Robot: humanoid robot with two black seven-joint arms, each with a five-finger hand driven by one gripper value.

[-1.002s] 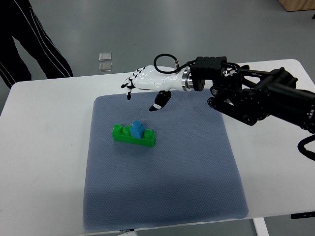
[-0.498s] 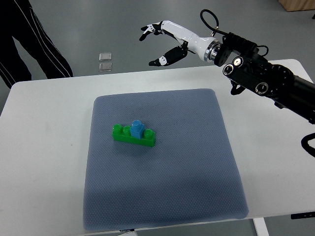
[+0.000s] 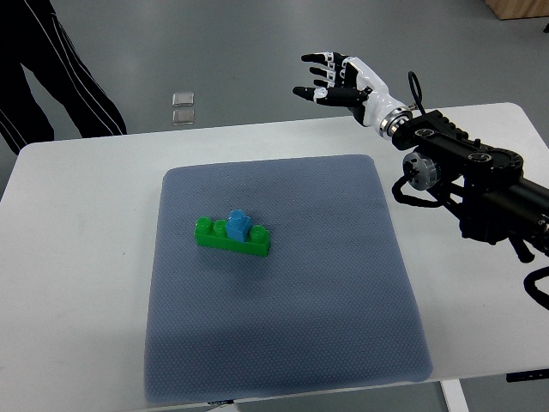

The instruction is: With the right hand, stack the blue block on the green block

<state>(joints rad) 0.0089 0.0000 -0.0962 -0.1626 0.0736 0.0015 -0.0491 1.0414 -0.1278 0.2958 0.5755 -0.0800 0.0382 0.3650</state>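
On the grey mat (image 3: 283, 326), blue block (image 3: 238, 223) sits on top of the green block (image 3: 232, 236), unmoved. My right hand (image 3: 339, 79) has pulled back further right past the table (image 3: 77, 257) edge, fingers spread wide, holding nothing.

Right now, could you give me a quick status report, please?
Right hand open, empty, raised past the table's far edge. Blue block sits on green block on the mat. Nothing in the way.

single top view, looking steeply down from the robot's side at the desk (image 3: 77, 257); grey floor (image 3: 214, 51) fills the upper frame.
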